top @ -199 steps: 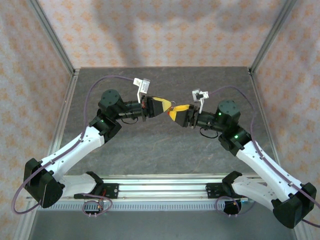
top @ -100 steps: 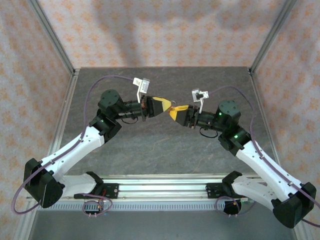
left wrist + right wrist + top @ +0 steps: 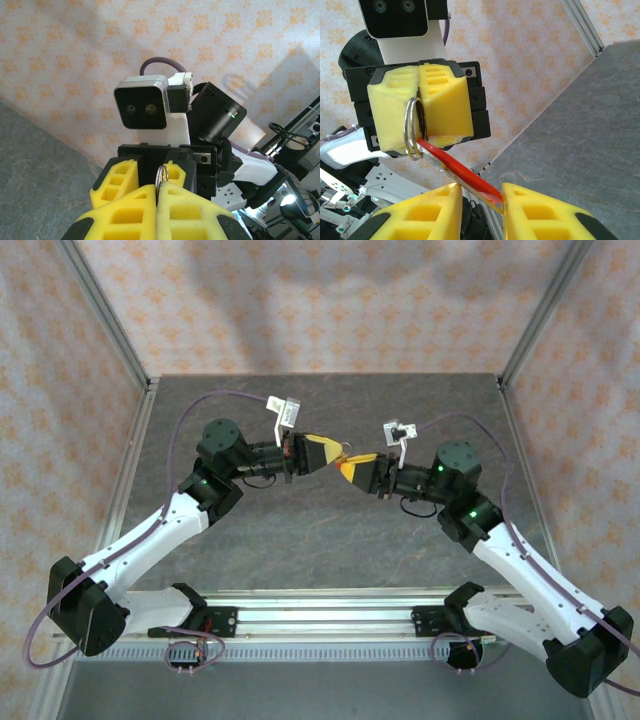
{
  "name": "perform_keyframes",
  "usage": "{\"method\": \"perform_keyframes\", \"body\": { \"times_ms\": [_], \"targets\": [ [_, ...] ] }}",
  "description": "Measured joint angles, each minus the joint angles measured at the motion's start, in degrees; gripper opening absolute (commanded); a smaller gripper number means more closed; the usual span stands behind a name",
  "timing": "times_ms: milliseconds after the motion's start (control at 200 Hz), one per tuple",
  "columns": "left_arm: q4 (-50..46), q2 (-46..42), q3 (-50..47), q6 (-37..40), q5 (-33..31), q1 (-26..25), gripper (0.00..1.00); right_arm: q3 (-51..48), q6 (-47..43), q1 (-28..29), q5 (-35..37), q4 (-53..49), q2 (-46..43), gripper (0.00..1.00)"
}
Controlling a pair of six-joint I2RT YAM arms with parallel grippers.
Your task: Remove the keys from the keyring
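Left jaws: shut tight on the keyring (image 3: 412, 128), and I see no gap at the seam between the yellow pads (image 3: 445, 97).
Why held so: I judge this arm is the anchor, holding the keyring steady in mid-air so the other arm has something to pull against.
Keyring: up in the air between the two arms. Part of its loop is buried in the pad seam, and the rest stands proud of it, as the left wrist view also shows (image 3: 161, 175).
Red tag (image 3: 462, 174): hangs off the keyring's lower edge.
Key (image 3: 441, 165): a pale sliver lying just under the red tag near the keyring. I cannot make out its shape.
Right jaws: partly open, with one finger on each side of the red tag's end farthest from the keyring. The tag's tip seems to brush one finger (image 3: 520, 210), but I cannot tell whether there is any pinch.
Long axis: the red tag runs straight from the keyring toward the right jaws, slanting downward in the right wrist view.
Bench (image 3: 300, 540): well below the keyring, with nothing resting on it near there.
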Motion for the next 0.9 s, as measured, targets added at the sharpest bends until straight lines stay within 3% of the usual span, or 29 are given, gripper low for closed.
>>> {"method": "perform_keyframes", "body": {
  "times_ms": [546,901],
  "targets": [
    [-1.7,-0.1,0.0,1.4,0.0,0.4,0.0,-0.2,0.3,0.0,-0.6,-0.4,-1.6,0.22],
    [-1.5,-0.1,-0.3,1.2,0.0,0.4,0.0,-0.8,2.4,0.0,-0.4,1.6,-1.6,0.6]
  ]
}}
